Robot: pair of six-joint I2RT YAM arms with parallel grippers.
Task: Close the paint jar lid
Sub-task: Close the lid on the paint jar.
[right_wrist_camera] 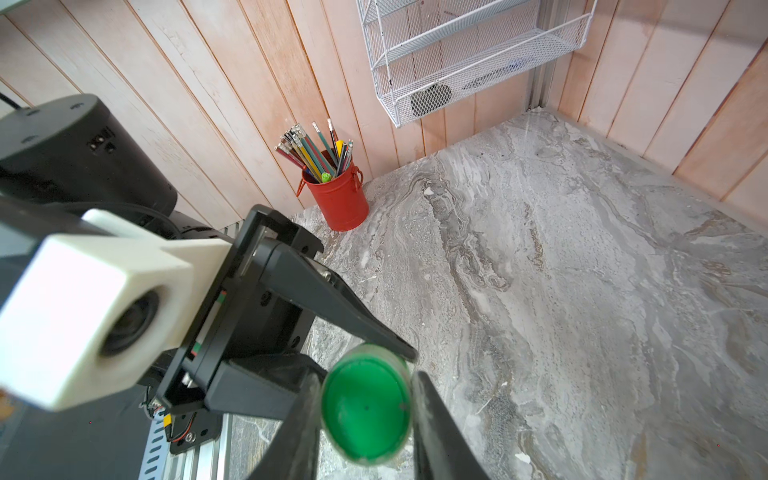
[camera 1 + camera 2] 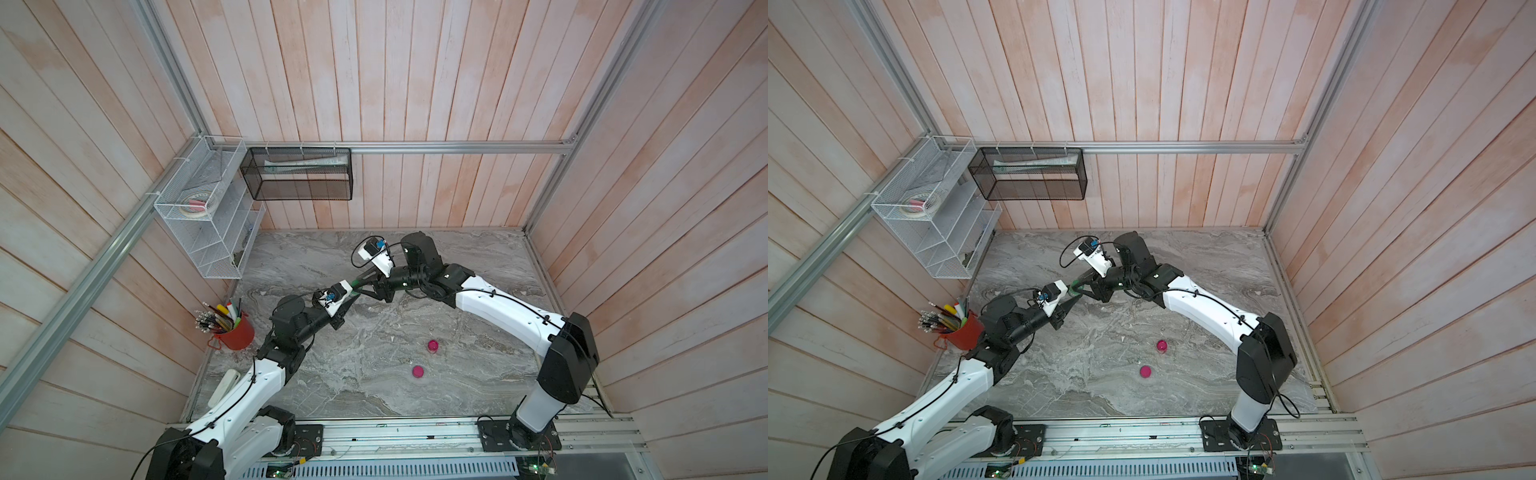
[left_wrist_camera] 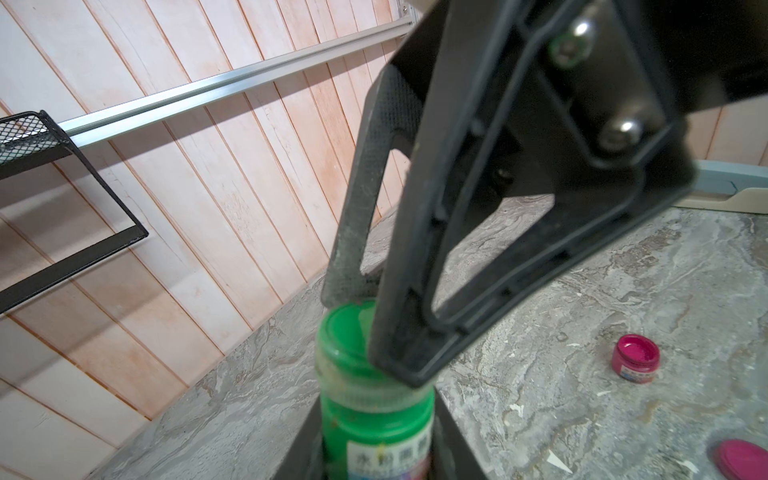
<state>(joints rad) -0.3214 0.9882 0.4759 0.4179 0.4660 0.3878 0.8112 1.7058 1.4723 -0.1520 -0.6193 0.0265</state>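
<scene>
Left hand [image 3: 378, 415]: closed narrow on the green jar [image 3: 374, 419], one finger on each side of its labelled body.
Right hand [image 3: 365, 332]: closed narrow on the green lid [image 3: 345, 332], with fingers on opposite sides of it.
Hands together: they meet tip to tip in both top views, the left hand [image 2: 352, 294] just beside the right hand [image 2: 362, 286], with a sliver of green between them.
Green jar: held off the tabletop [image 2: 457, 386] between the two hands, over its back middle part and tilted on its side.
Green lid: sits on the jar's mouth; whether it is screwed tight cannot be told.
Right wrist view: the jar's round green end [image 1: 365, 403] shows between the right hand's fingers [image 1: 432, 419], and the left hand [image 1: 365, 361] reaches in from the left.
Pink jar [image 2: 433, 345]: stands open on the tabletop, well apart from the hands, nearer the front.
Pink lid [image 2: 418, 371]: lies on the tabletop near the pink jar, not touching it.
Red bucket [image 2: 235, 334]: full of pencils, at the tabletop's left edge by the wall.
White rack [image 2: 208, 216]: on the left wall.
Black basket [image 2: 299, 174]: on the back wall, just beside the rack.
</scene>
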